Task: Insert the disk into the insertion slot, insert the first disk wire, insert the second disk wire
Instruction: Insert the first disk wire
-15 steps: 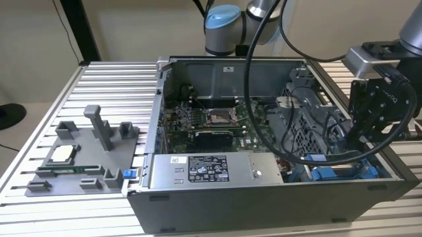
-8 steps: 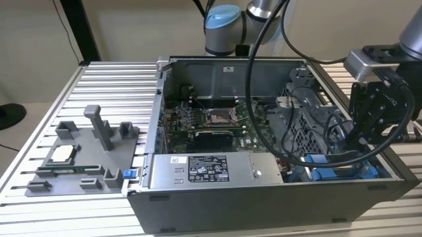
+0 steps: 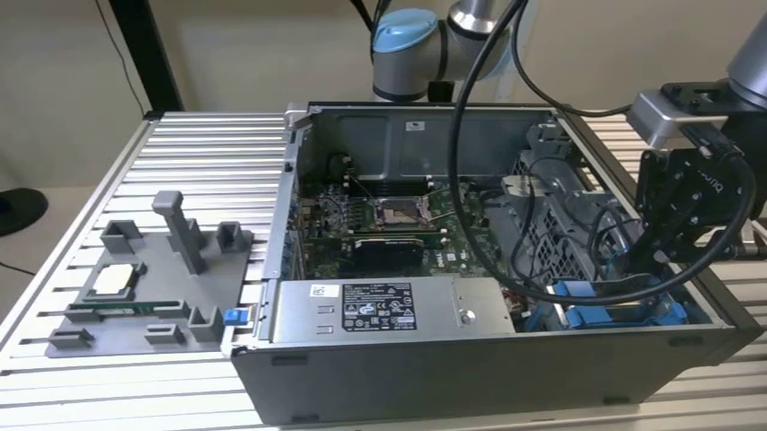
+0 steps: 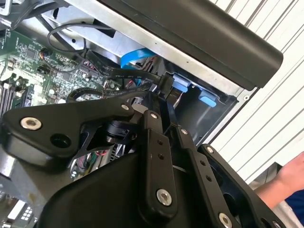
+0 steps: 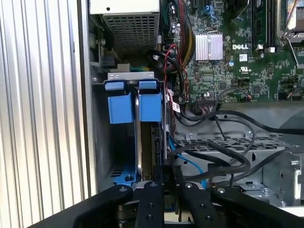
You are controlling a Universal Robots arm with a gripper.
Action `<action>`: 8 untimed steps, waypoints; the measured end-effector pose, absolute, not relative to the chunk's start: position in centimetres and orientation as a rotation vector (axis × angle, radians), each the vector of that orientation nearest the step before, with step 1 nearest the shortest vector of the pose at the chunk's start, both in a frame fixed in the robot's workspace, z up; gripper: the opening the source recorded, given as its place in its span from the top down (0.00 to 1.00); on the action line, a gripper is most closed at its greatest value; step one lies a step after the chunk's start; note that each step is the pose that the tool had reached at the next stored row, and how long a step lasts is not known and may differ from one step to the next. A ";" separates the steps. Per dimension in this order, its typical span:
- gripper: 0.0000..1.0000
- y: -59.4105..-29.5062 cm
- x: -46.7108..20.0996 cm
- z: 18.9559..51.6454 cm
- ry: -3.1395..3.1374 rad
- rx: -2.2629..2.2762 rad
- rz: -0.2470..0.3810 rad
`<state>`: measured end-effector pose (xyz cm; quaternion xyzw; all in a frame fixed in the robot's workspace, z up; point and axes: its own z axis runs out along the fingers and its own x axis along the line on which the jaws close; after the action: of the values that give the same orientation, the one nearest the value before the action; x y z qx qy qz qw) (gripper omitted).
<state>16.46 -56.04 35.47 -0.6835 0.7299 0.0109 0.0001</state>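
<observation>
Gripping a black disk wire by its plug, the gripper has its fingers pinched shut on it, tips low in a corner of the computer case. The disk looks seated already. It stands edge-on in the insertion slot, straight ahead of the fingertips, with blue tabs at the far end of the bay. So step one reads as done (judging from how it sits, not certain it is fully home).

The plug is right at the near end of the disk, just past the fingertips. Whether it is mated with the disk's socket I cannot tell, since the fingers hide that joint. I'd call this the first wire step in progress, roughly a third to halfway through the task.

A thin blue cable runs just beside the fingers on the motherboard side, its end hidden. The second wire looks not done, or at least unconfirmed.

The grey power-supply box is well away from the fingers, along the same case wall. A person's hand is behind the gripper body, outside the case, touching nothing.
</observation>
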 end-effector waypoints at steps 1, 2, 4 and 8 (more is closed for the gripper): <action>1.00 -56.0 16.5 35.5 2.293 -2.147 0.034; 1.00 -56.0 16.5 35.5 2.293 -2.147 0.034; 1.00 -56.0 16.5 35.5 2.293 -2.147 0.034; 1.00 -56.0 16.7 35.3 2.295 -2.149 0.039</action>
<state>16.66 -56.04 35.35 -0.6835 0.7299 0.0125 -0.0015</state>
